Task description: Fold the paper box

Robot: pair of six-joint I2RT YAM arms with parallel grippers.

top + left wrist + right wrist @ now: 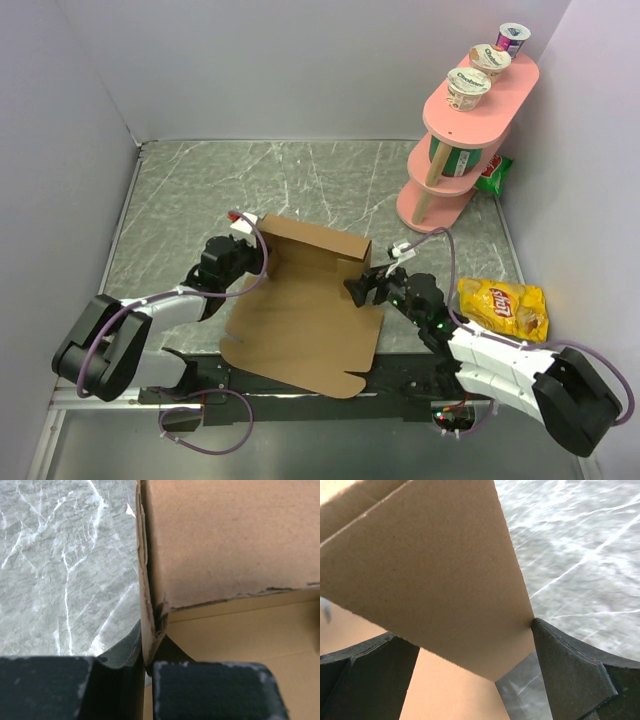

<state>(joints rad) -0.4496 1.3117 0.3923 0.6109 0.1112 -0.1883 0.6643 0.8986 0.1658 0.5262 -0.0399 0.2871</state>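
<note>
your paper box (pixel 300 320) is plain brown. the surface (pixel 200 190) is grey with white veins, the shelf (pixel 512 88) pink.

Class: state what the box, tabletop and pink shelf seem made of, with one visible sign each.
The paper box: brown matte cardboard, fibrous torn edge at its fold. The tabletop: grey-green marble look, white veins, possibly printed. The pink shelf: smooth even colour, painted wood or plastic.

The grey marble-patterned table (pixel 300 180) carries a partly folded brown cardboard paper box (pixel 300 325), a pink three-tier shelf stand (pixel 432 214) and a yellow crisp bag (pixel 503 308).
</note>
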